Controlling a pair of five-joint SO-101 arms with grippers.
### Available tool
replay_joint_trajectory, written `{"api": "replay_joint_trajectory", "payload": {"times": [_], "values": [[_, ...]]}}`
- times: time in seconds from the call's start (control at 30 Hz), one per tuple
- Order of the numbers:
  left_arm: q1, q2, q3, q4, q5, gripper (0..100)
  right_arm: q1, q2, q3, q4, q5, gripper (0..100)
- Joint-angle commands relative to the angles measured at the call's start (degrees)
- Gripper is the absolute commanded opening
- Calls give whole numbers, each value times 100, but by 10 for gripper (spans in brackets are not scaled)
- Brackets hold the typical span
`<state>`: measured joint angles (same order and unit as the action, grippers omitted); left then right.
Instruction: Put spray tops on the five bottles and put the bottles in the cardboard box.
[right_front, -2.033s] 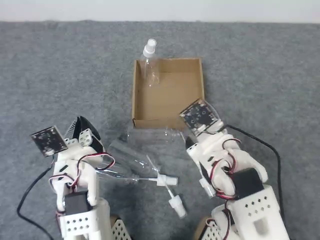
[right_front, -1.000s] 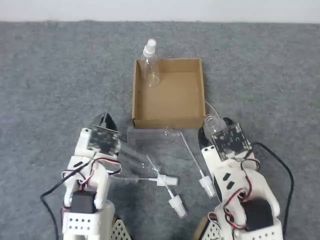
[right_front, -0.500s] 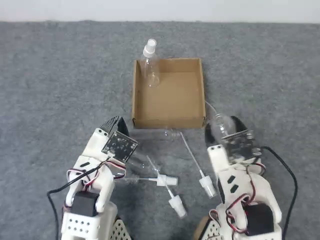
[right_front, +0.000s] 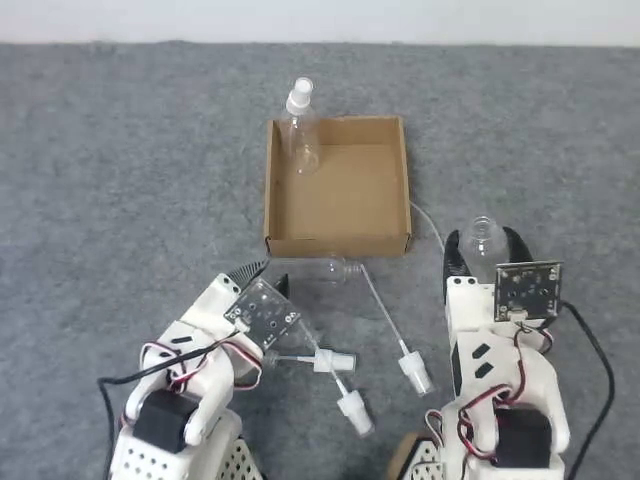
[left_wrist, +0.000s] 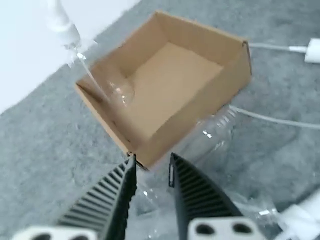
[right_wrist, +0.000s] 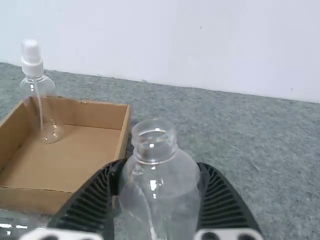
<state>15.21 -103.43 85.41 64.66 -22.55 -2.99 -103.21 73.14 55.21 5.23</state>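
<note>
Cardboard box (right_front: 340, 200) sits far and central on the grey carpet, and so far it holds a single finished bottle (right_front: 300, 135), upright in its far-left corner with a white spray top on. That looks like one of five done. The right gripper (right_front: 484, 250), just right of the box's near-right corner, is clamped around an upright clear bottle (right_wrist: 150, 170) whose neck is bare. The left gripper (left_wrist: 151, 162) hangs near the box's near-left corner with its jaws narrowly parted and nothing between them. Below it, an uncapped bottle (right_front: 325, 268) lies against the box's near wall. Three loose spray tops (right_front: 335, 360) (right_front: 352, 408) (right_front: 415, 372) lie on the carpet between the arms. More clear bottles seem to lie under the left arm, though I cannot count them. Capping and boxing four bottles remains.
</note>
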Motion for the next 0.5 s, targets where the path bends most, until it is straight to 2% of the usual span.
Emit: {"api": "replay_joint_trajectory", "payload": {"times": [0.0, 0.33, 0.47], "values": [[26, -97, -409, 202, -53, 107, 101, -84, -44, -154, -35, 53], [35, -79, -382, 457, -440, 144, 136, -84, -44, -154, -26, 55], [237, 501, -497, 387, -466, 145, 426, -75, -35, -251, -62, 55]]}}
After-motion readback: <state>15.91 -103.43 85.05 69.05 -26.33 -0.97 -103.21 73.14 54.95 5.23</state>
